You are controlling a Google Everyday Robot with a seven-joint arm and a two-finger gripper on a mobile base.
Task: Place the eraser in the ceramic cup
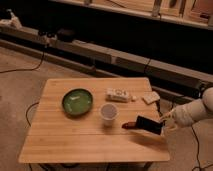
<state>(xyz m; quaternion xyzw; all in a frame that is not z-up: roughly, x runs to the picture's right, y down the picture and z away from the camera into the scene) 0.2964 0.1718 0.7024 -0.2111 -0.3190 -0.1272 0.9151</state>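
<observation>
The eraser, a flat black block, is near the table's right edge, held at its right end by my gripper, which comes in from the right on a pale arm. It is well above the wood, next to a small reddish-brown oblong thing. The ceramic cup, small, white and round, stands upright near the table's middle, left of the eraser and apart from it.
A green round dish sits left of the cup. A pale printed box and a small pale piece lie at the back right. The wooden table has floor all around; cables run along the wall behind.
</observation>
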